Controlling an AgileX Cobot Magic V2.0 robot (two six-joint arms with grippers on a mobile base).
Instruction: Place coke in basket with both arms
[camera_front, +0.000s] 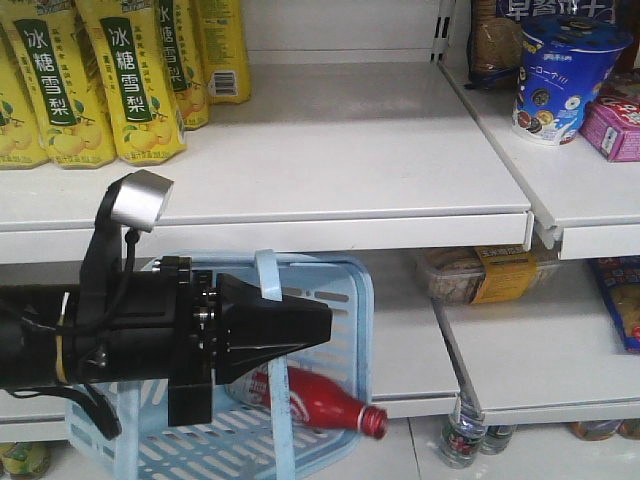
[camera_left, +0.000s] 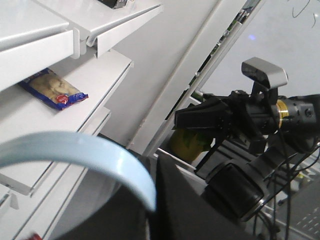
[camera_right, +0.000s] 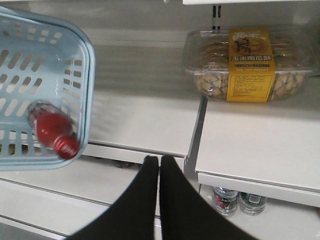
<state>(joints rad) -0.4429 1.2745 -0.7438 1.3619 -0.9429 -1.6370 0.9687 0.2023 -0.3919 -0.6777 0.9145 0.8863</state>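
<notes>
The light blue basket (camera_front: 345, 300) hangs by its handle (camera_front: 265, 275) in front of the lower shelf. A red coke bottle (camera_front: 310, 400) lies inside it, cap toward the right corner. My left gripper (camera_front: 322, 325) reaches in from the left and is shut on the handle. In the left wrist view the handle (camera_left: 75, 150) runs between the left gripper's (camera_left: 150, 160) dark fingers. My right gripper (camera_right: 159, 161) is shut and empty, to the right of the basket (camera_right: 75, 65) and the coke (camera_right: 50, 127). The right gripper also shows in the left wrist view (camera_left: 182, 117).
Yellow pear-drink bottles (camera_front: 130, 80), a blue cup (camera_front: 560, 75) and a pink box (camera_front: 610, 125) stand on the upper shelf. A clear cookie box (camera_right: 240, 62) sits on the lower shelf. Water bottles (camera_right: 225, 200) stand below it. A snack packet (camera_left: 55, 92) lies on a shelf.
</notes>
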